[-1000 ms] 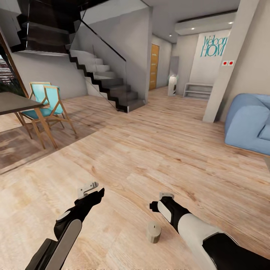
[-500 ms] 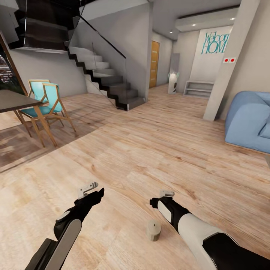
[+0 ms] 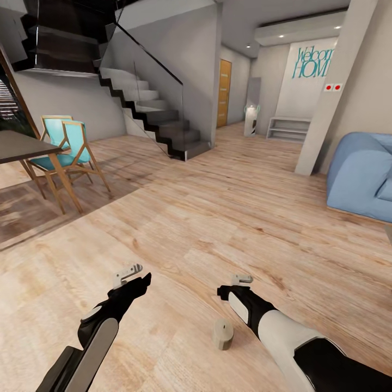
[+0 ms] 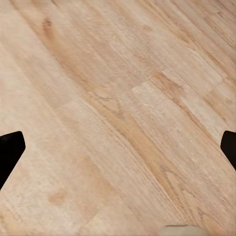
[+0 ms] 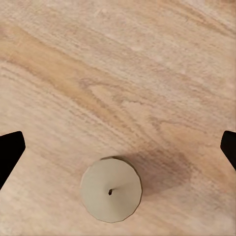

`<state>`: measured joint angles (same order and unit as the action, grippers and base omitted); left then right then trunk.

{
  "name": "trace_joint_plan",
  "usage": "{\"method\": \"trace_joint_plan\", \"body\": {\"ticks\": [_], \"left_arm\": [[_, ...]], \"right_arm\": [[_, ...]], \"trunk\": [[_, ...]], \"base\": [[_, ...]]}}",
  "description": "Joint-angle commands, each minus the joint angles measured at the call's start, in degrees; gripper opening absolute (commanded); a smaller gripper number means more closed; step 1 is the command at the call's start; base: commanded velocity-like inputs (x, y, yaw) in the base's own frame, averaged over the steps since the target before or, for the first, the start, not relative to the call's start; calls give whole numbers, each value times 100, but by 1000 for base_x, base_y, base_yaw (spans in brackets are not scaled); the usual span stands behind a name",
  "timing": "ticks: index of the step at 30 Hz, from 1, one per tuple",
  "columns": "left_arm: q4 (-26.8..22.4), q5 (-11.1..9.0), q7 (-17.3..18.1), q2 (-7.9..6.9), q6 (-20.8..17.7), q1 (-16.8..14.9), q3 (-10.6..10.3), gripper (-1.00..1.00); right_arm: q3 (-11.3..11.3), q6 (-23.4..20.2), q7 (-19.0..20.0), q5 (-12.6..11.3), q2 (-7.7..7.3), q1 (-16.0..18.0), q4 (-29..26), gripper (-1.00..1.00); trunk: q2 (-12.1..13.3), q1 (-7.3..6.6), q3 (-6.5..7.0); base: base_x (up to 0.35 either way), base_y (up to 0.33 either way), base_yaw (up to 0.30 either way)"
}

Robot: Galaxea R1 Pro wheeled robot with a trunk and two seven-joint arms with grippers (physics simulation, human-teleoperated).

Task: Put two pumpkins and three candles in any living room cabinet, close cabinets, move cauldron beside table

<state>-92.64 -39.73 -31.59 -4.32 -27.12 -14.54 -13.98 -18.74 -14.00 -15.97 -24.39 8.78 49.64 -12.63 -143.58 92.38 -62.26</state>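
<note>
One candle (image 3: 222,334), a short beige-grey cylinder with a small wick, stands upright on the wooden floor just left of my right forearm. In the right wrist view the candle (image 5: 111,190) is seen from above, below my right gripper (image 5: 118,147), whose dark fingertips (image 5: 10,150) sit far apart at the picture's edges, open and empty. My right gripper (image 3: 239,280) hovers above the floor a little beyond the candle. My left gripper (image 3: 130,275) hangs over bare floor to the left, open in its wrist view (image 4: 118,147). Pumpkins, cabinet, cauldron and the low table are out of view.
A dark table (image 3: 22,147) with teal chairs (image 3: 71,147) stands at the left. A dark staircase (image 3: 158,117) rises behind it. A blue sofa (image 3: 362,174) sits at the right beside a pale pillar (image 3: 329,98). A low shelf (image 3: 287,129) stands down the hallway.
The whole picture shifted slightly a second ago as the camera moved. The candle and both arms keep the same places relative to each other.
</note>
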Motion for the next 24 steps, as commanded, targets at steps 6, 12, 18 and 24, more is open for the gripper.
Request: {"method": "trace_joint_plan", "body": {"ticks": [6,12,18,24], "left_arm": [[-8,-53,-57,-7,-4,-5,-20,100],[-8,-53,-57,-3,-4,-5,-17,100],[-8,-51,-57,-5,-4,-5,-17,100],[-8,-53,-57,-12,-4,-5,-12,100]], "right_arm": [[-50,-33,-33,-40,-4,2,-11,100],[-50,-32,-35,-40,-7,2,-11,100],[-50,-26,-37,-40,-8,2,-11,100],[-50,-24,-36,-40,-8,2,-11,100]], "trunk": [[-8,9,-94],[-16,25,-227],[-24,40,-360],[-32,56,-493]], "base": [[0,0,0],[0,0,0],[0,0,0],[0,0,0]]}}
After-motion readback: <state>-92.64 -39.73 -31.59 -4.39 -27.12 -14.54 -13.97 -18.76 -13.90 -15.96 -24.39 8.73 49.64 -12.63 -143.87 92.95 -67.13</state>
